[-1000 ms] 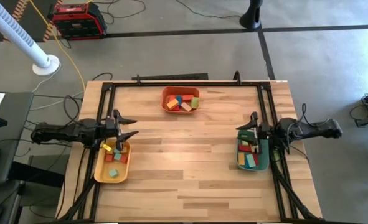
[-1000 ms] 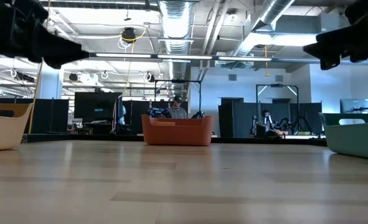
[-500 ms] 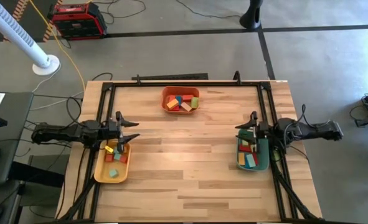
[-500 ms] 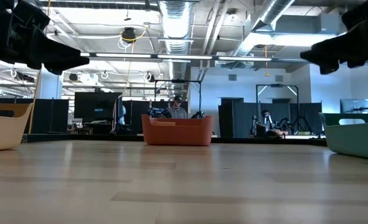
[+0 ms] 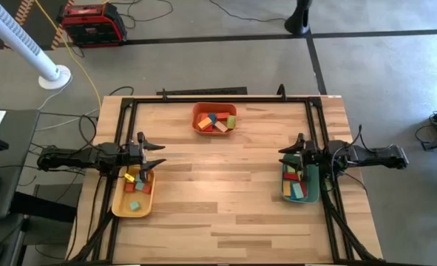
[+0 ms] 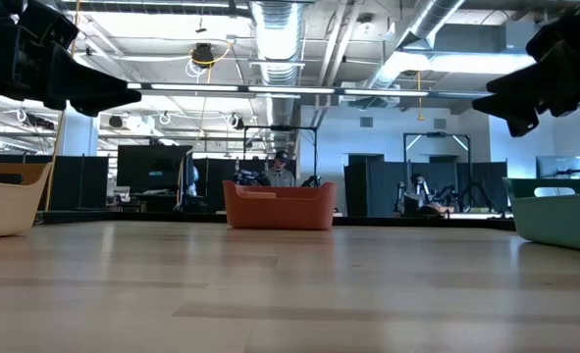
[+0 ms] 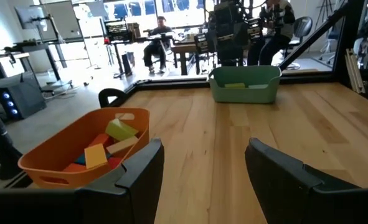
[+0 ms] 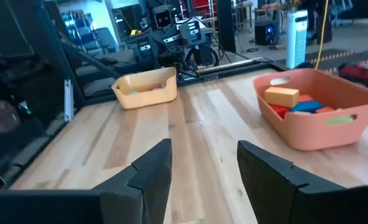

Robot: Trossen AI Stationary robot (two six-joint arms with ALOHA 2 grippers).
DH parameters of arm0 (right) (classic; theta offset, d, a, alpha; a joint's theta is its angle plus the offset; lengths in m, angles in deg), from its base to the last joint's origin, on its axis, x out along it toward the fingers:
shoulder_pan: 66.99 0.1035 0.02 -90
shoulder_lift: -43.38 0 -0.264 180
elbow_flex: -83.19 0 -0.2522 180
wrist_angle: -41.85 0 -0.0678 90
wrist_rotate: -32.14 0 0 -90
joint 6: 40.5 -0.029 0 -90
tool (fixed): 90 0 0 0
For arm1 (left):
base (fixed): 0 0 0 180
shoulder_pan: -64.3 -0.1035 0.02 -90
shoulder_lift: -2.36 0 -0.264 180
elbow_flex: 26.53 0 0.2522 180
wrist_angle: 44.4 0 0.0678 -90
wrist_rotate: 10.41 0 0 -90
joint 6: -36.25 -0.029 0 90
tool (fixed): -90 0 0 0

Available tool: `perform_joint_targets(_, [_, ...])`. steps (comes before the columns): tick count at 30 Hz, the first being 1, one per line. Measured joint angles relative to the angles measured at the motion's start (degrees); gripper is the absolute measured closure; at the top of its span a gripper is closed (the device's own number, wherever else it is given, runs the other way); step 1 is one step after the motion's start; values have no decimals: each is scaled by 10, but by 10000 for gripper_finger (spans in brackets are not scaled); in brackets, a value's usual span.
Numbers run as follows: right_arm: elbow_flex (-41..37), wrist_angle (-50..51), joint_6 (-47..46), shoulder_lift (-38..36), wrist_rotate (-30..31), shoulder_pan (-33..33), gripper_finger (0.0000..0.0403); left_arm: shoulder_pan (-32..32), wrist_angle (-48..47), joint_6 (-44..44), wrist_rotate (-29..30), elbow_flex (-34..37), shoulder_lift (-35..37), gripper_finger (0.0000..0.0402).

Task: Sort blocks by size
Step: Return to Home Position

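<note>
Looking down, we saw the blocks [image 5: 216, 122] sitting in three trays on the table [image 5: 225, 199]: orange tray [image 5: 196, 112] at the far edge, yellow tray [image 5: 117, 201] on the left side, green tray [image 5: 302, 201] on the right. Left gripper [image 5: 157, 153] hung over the yellow tray's far end, fingers apart, gripping nothing. Right gripper [image 5: 282, 158] hung over the green tray's far end, fingers also apart, nothing between them. Both pointed toward the table's middle, well apart.
</note>
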Motion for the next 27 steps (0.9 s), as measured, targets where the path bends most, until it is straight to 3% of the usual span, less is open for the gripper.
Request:
perform_joint_targets(8, [0, 0, -10, 0, 0, 0, 194, 0, 0, 32, 0, 0, 0, 187])
perform_joint_targets(27, [0, 1, -8, 0, 0, 0, 194, 0, -1, -2, 1, 1, 0, 187])
